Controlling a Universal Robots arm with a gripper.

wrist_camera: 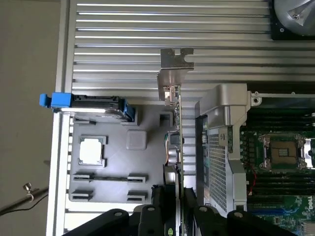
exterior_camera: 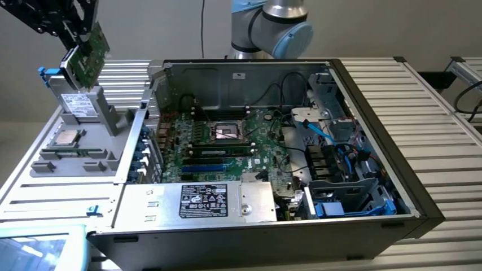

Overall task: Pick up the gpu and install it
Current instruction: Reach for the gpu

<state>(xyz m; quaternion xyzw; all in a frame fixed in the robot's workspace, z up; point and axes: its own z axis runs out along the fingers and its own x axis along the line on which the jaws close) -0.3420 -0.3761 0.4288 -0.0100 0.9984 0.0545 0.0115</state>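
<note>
Aloft, the pincer (wrist_camera: 177, 209) clasps the gpu (exterior_camera: 92, 48) (edge-on) above the gray tray (exterior_camera: 68, 162).

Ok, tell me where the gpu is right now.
The gpu is at the exterior view's upper left, clamped in the gripper above the grey parts tray, beside the open computer case.

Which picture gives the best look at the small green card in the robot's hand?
The exterior view: the small flat green circuit card shows its broad face, tilted above the grey parts tray. The wrist view sees it edge-on, a thin strip from the black hand to its silver metal bracket.
</note>
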